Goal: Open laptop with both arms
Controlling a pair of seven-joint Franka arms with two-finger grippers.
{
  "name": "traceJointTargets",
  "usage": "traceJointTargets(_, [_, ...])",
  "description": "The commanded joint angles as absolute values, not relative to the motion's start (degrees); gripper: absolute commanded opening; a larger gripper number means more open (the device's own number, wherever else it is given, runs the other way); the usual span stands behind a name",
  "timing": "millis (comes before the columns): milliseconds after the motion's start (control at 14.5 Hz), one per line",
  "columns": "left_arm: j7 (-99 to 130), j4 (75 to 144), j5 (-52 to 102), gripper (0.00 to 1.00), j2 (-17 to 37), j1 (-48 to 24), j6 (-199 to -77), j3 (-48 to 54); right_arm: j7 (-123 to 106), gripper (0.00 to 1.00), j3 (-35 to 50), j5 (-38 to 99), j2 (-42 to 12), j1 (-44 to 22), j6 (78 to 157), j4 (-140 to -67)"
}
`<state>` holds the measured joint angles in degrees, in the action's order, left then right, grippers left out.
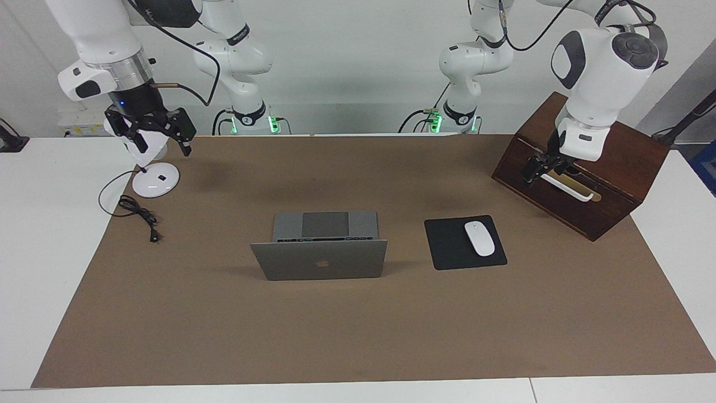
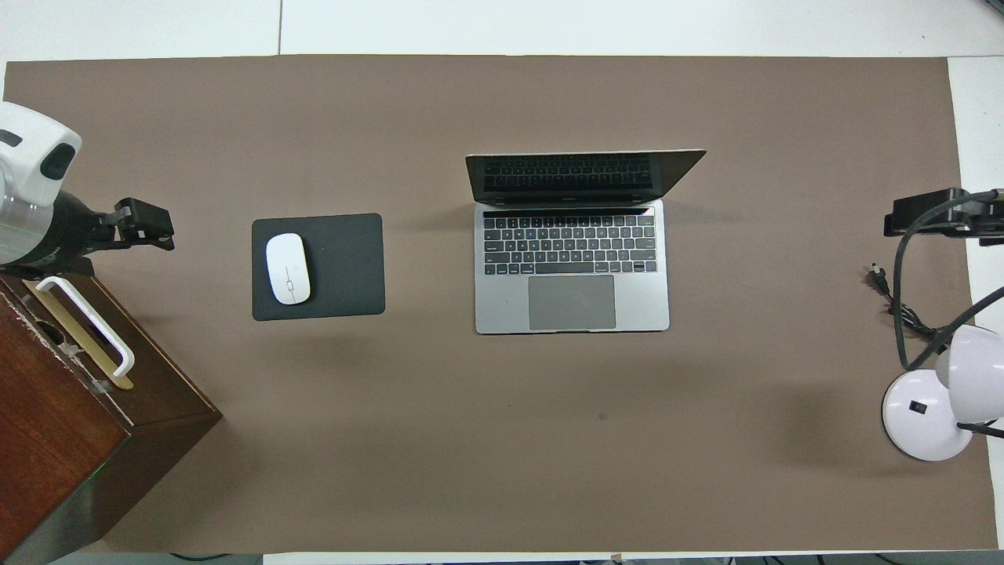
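Note:
The silver-grey laptop (image 1: 319, 260) stands in the middle of the brown mat with its lid raised. Its keyboard and trackpad (image 2: 572, 267) face the robots. My left gripper (image 1: 536, 170) hangs open and empty by the white handle of the wooden box, at the left arm's end of the table. It shows as a black block (image 2: 147, 226) in the overhead view. My right gripper (image 1: 162, 143) is up in the air over the white lamp, open and empty, at the right arm's end (image 2: 925, 216). Both grippers are well away from the laptop.
A black mouse pad (image 2: 345, 267) with a white mouse (image 2: 288, 268) lies beside the laptop toward the left arm's end. A dark wooden box (image 1: 609, 184) with a white handle (image 1: 568, 188) stands there too. A white lamp (image 1: 155, 182) and its black cable (image 1: 137, 211) sit at the right arm's end.

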<state>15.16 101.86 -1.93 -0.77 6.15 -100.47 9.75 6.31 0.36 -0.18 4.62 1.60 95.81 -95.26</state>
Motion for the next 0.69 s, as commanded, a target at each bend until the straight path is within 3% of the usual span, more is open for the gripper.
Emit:
traceJointTargets(0, [8.97,99.33,-1.41,1.0,-1.41,5.8,-97.83,8.79,5.36,1.0,-0.09,-0.09,3.87,1.32,95.62,-94.04])
traceJointTargets(207, [8.88,96.51,-1.41,1.0,-1.32,5.8,-98.43,9.05,5.36,1.0,-0.09,-0.09,3.96,1.32,95.62,-94.13])
traceJointTargets(621, [8.18,97.38,-1.41,1.0,-1.67,5.54,-98.88,9.84,5.36,1.0,-0.09,-0.09,4.13,1.32,96.15,-94.57])
